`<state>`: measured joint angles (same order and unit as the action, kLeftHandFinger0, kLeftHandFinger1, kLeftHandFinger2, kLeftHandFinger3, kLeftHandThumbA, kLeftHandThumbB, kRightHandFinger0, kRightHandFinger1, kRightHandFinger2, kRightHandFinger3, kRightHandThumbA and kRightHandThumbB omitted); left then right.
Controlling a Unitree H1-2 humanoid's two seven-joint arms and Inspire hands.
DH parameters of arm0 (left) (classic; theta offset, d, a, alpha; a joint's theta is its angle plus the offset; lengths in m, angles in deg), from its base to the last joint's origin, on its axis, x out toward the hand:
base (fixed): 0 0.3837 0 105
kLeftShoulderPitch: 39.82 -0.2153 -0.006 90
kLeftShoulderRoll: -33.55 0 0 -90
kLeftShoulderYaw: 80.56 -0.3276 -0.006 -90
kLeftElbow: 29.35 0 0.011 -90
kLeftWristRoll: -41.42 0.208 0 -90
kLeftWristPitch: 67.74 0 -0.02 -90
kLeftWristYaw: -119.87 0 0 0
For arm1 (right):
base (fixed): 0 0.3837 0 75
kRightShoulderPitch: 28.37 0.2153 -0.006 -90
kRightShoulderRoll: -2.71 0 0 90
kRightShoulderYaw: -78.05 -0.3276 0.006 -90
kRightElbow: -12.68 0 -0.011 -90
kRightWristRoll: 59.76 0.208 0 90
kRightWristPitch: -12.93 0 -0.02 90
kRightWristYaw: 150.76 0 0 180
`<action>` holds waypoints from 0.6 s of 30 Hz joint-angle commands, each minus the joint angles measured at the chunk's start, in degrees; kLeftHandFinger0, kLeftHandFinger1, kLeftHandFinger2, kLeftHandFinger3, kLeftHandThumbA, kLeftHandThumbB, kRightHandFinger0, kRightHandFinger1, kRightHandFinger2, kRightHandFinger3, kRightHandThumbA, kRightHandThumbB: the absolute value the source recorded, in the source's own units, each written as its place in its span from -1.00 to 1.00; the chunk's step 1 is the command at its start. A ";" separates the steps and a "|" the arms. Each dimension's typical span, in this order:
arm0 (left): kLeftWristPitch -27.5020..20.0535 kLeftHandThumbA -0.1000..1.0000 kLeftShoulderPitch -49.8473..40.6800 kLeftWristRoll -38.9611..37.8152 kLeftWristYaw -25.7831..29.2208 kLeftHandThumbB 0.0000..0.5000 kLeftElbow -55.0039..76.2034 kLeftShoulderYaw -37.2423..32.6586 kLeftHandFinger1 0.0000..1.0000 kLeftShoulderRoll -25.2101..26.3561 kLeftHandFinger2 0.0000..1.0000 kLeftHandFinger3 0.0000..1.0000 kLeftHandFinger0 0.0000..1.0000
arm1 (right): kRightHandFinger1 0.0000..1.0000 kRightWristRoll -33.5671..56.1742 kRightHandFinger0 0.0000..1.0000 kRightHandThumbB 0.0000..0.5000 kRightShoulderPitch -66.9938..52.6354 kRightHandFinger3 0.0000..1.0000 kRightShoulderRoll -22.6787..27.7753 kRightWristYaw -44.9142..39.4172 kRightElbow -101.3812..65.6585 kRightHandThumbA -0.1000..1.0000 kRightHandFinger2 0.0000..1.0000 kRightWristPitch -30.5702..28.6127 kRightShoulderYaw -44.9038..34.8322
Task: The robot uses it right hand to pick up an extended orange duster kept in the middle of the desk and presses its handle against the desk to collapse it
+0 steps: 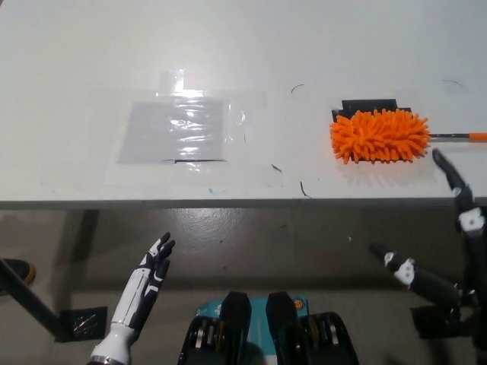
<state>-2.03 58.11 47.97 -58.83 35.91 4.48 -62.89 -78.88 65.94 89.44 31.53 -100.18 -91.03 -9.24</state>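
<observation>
The fingers (449, 173) of the right hand (456, 243) are spread and hold nothing, near the duster (380, 135) on the surface (76, 61). It should grasp the thin handle (456, 137), not the fluffy head. Left hand (144, 289) rests low, released.

Light fell evenly and brightly from overhead onto the pale counter (91, 46), washing its surface nearly white. A clear plastic sheet (176, 131) taped there threw back patchy glare in wrinkled streaks. The orange duster (380, 135) cast only a faint, soft shadow beneath its front edge. Below the counter's rim the floor (251, 236) lay dimmer and greyer. Focus was fair throughout, with slight softness and visible grain.
</observation>
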 commanded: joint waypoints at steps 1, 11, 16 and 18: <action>-2.64 1.00 1.90 0.16 1.01 1.00 0.08 -0.30 1.00 0.84 1.00 1.00 1.00 | 1.00 -2.67 1.00 0.37 17.55 1.00 10.74 -17.66 -7.19 0.76 1.00 26.04 -1.01; -2.64 1.00 2.19 1.86 1.76 1.00 -0.23 -1.10 1.00 1.43 1.00 1.00 1.00 | 1.00 -1.23 1.00 0.48 36.55 1.00 16.59 -24.26 9.06 0.67 1.00 33.94 3.94; -2.64 1.00 2.23 1.34 1.58 1.00 -0.45 -1.07 1.00 1.40 1.00 1.00 1.00 | 1.00 -0.55 1.00 0.40 41.56 1.00 17.04 -25.56 19.16 0.71 1.00 33.17 6.07; -2.64 1.00 2.27 1.17 1.53 1.00 -0.68 -1.01 1.00 1.51 1.00 1.00 1.00 | 1.00 -1.28 1.00 0.31 44.87 1.00 16.77 -25.85 26.45 0.64 1.00 32.17 7.69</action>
<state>-2.04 58.28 48.12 -58.82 34.56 3.66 -62.80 -79.80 99.83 103.13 15.59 -84.64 -68.77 -4.44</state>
